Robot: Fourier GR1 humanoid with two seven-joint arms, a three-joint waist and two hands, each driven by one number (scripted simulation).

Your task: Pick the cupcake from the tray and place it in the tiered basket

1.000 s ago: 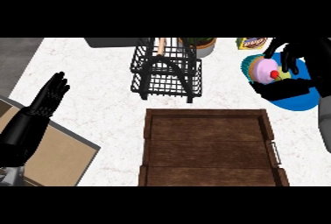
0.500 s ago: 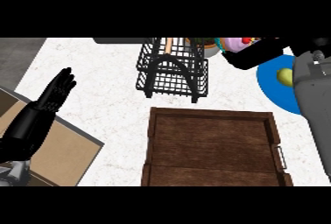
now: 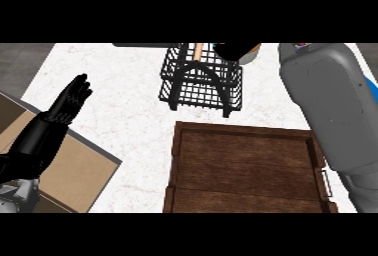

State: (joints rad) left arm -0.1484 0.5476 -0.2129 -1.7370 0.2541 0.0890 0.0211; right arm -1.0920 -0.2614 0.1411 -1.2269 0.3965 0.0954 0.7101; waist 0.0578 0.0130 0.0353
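The wooden tray (image 3: 244, 170) at lower centre holds no cupcake; the right hand (image 3: 235, 50), its fingers unreadable, sits over the tiered basket (image 3: 201, 80) at top centre, cupcake hidden, release apparently left. The left hand (image 3: 70, 97) rests at left, fingers straight

Before me, a white marbled tabletop (image 3: 125, 95) carries a black wire tiered basket (image 3: 201, 82) and a dark wooden tray (image 3: 244, 170).

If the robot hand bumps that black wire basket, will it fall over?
Maybe. The black wire basket is open wire, so it is probably light and could slide on the smooth white counter. It looks tall for its base, so a bump near its top, where the right robot hand shows, might tip it.
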